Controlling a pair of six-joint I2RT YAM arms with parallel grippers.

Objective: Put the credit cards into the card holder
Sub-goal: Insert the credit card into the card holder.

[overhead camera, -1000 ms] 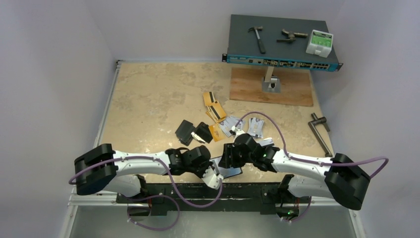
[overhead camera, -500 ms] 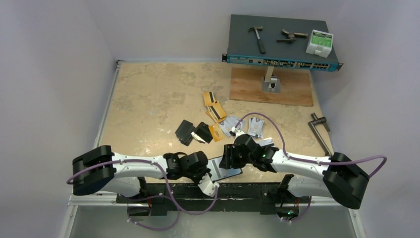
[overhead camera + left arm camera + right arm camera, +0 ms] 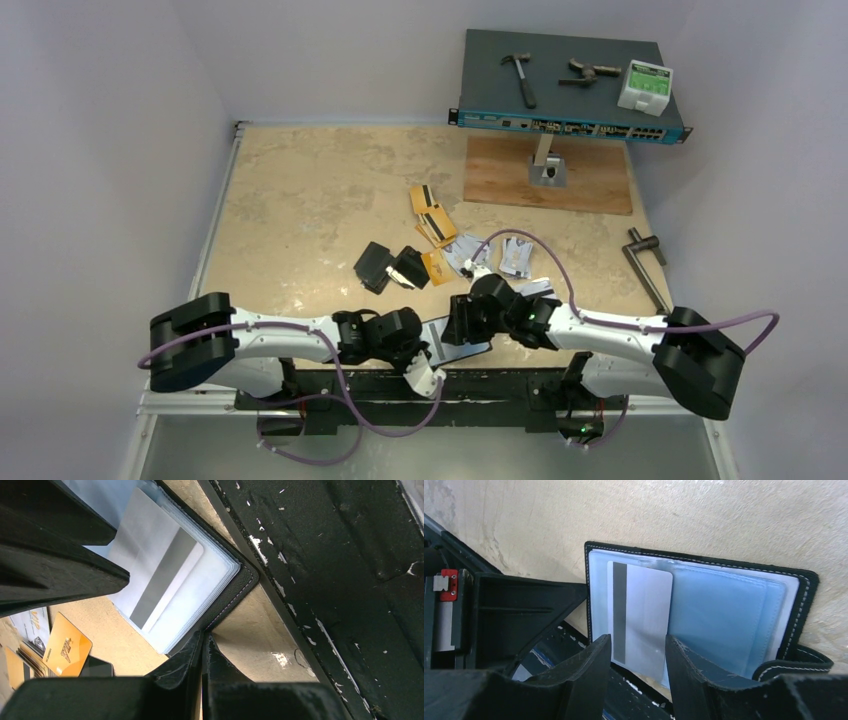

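Note:
The card holder (image 3: pixel 468 349) lies open at the table's near edge, clear sleeves up (image 3: pixel 804 595) (image 3: pixel 240 587). A silver credit card (image 3: pixel 644 605) with a grey stripe lies over its left sleeve, all of it short of the table edge. My right gripper (image 3: pixel 639 647) (image 3: pixel 462 318) is part open around that card, its jaws beside the two long edges. My left gripper (image 3: pixel 202 639) (image 3: pixel 430 360) is shut, its tips touching the holder's black rim. More credit cards lie mid-table, orange ones (image 3: pixel 428 210) (image 3: pixel 65 647) and silver ones (image 3: pixel 515 255).
A second black holder (image 3: pixel 378 265) lies left of the card pile. At the back a network switch (image 3: pixel 570 125) carries tools, with a wooden board (image 3: pixel 548 175) in front of it. A metal crank (image 3: pixel 645 265) lies at the right. The black frame rail (image 3: pixel 325 580) borders the near edge.
My left gripper has swung down toward the near edge and settled at the holder's rim. The right gripper has barely moved but closed a touch.

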